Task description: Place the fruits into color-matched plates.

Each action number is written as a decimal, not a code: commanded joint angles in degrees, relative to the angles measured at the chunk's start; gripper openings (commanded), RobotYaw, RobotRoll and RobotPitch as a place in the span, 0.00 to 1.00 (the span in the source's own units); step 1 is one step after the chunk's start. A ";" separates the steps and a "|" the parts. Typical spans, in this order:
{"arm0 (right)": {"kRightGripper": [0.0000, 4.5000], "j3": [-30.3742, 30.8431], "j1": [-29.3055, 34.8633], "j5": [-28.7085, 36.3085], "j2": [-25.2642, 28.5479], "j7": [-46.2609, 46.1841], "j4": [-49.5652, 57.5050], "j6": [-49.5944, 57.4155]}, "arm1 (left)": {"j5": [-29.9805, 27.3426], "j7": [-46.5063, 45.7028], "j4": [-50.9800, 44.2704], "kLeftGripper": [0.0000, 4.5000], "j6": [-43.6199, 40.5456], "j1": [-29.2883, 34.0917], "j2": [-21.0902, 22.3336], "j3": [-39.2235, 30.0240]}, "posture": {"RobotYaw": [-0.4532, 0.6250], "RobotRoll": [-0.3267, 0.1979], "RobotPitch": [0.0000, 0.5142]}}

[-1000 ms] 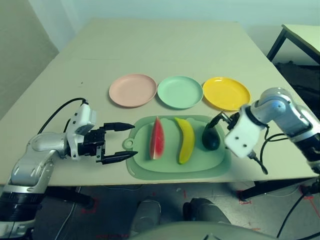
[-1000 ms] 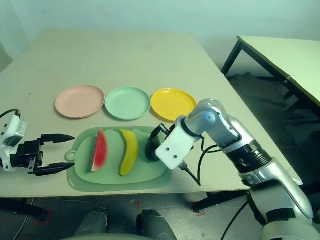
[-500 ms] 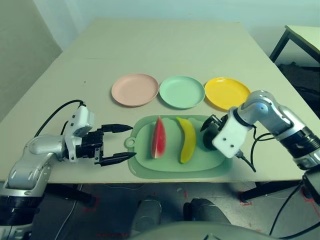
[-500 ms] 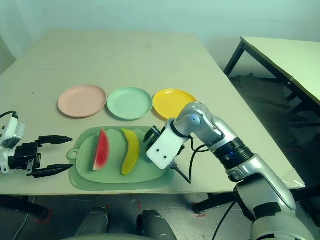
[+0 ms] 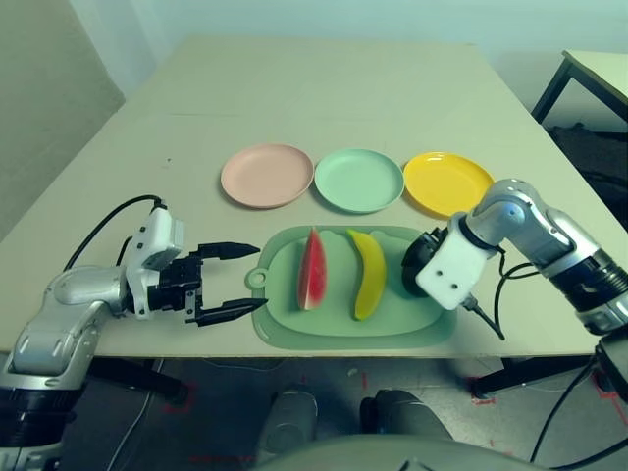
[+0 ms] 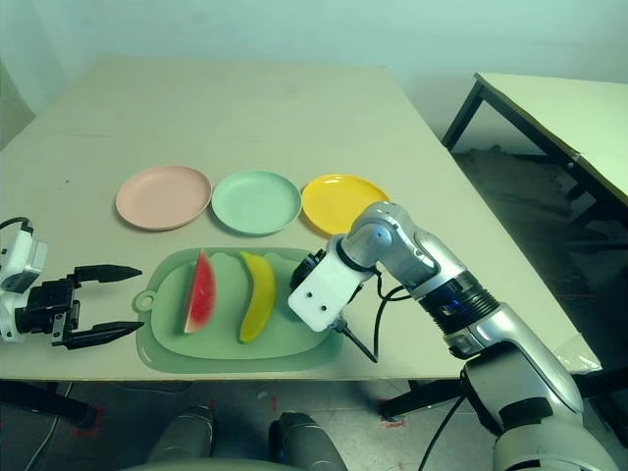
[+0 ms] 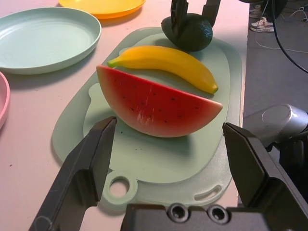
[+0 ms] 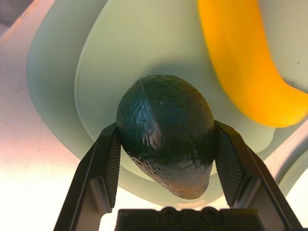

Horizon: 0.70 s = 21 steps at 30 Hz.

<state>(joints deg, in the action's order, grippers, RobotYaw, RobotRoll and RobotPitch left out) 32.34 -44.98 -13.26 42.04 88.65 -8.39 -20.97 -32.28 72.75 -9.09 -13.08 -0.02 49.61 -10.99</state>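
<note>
Two arms reach over the near edge of the table (image 5: 324, 88). At the robot's left, the left gripper (image 5: 228, 282) extends level from a bent silver forearm, its fingers spread wide and holding nothing, with the tips just beside the ring handle of the pale green tray (image 5: 294, 329). At the robot's right, the right arm bends at the elbow and angles inward, carrying the right gripper (image 8: 165, 159) down onto the right end of the tray.

Tray contents, from the robot's left to right: the watermelon wedge (image 5: 311, 271), the banana (image 5: 369, 273) and the avocado (image 8: 166, 132). The first two lie free on the tray, apart from both grippers.

The head views show the white wrist housing covering most of the avocado. The right wrist view shows the contact directly: both black fingers press against opposite sides of the dark green fruit, which sits over the tray floor just beside the tip of the banana. The left wrist view shows the same grip from the opposite side, beyond the watermelon wedge and banana, framed between its own parted fingers (image 7: 86, 168).

Beyond the tray, three plates stand in a row: the pink plate (image 5: 266, 176), the mint green plate (image 5: 358, 180) and the yellow plate (image 5: 447, 183). All three hold nothing.

No writing can be read on any item.
</note>
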 commanded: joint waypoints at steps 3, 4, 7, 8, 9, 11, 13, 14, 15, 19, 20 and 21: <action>0.67 -3.13 -10.99 -0.07 -3.95 -3.84 -10.15 -0.09 | -2.10 -3.84 -1.24 1.00 -2.72 -2.31 -2.38 -0.82 | 0.53 0.62 0.14; 0.67 -3.25 -13.16 -0.56 -5.24 -5.34 -12.97 -1.09 | -1.87 -4.66 -1.46 1.00 -2.97 -2.62 -2.58 -0.72 | 0.53 0.62 0.14; 0.67 -3.43 -18.21 -1.60 -10.38 -10.60 -21.40 -3.20 | -0.47 -9.09 -2.71 1.00 -4.82 -3.85 -3.45 0.02 | 0.54 0.62 0.13; 0.67 -3.09 -19.57 -2.39 -12.23 -12.60 -24.79 -4.31 | -0.07 -11.08 -3.32 1.00 -5.75 -4.38 -3.97 0.31 | 0.55 0.62 0.13; 0.67 -2.63 -20.61 -3.27 -13.71 -14.25 -27.82 -5.46 | 0.10 -12.86 -4.00 1.00 -6.81 -4.76 -4.45 0.50 | 0.55 0.62 0.13; 0.67 -1.78 -22.43 -5.31 -17.09 -18.37 -34.91 -8.08 | 0.68 -16.84 -5.82 1.00 -9.22 -5.45 -5.55 1.26 | 0.56 0.62 0.13; 0.67 -0.80 -24.19 -8.10 -20.11 -23.42 -42.07 -10.85 | 0.93 -20.14 -7.95 1.00 -11.51 -5.76 -6.51 1.94 | 0.58 0.62 0.14; 0.67 -0.45 -24.89 -9.29 -21.16 -25.36 -44.66 -11.92 | 0.99 -21.25 -8.69 1.00 -12.28 -5.78 -6.82 2.01 | 0.58 0.62 0.14; 0.67 -0.38 -25.58 -10.21 -22.85 -27.72 -47.80 -12.14 | 1.12 -22.54 -9.19 1.00 -13.13 -5.90 -7.10 1.91 | 0.58 0.62 0.14; 0.67 1.75 -27.91 -15.94 -26.92 -36.85 -57.89 -12.16 | 2.09 -26.05 -8.69 1.00 -13.93 -6.55 -7.50 0.59 | 0.60 0.62 0.14; 0.67 2.74 -28.23 -17.72 -27.45 -38.94 -60.01 -11.24 | 2.03 -26.31 -8.77 1.00 -13.96 -6.38 -7.38 0.31 | 0.62 0.62 0.14; 0.67 3.69 -28.47 -19.45 -27.82 -40.76 -61.76 -10.60 | 1.99 -26.43 -8.87 1.00 -13.93 -6.17 -7.19 0.15 | 0.62 0.62 0.14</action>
<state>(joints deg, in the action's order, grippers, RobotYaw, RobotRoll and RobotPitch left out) 34.25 -72.70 -29.85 14.34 50.63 -67.44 -32.43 -30.94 46.70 -17.31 -26.40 -6.48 42.11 -10.12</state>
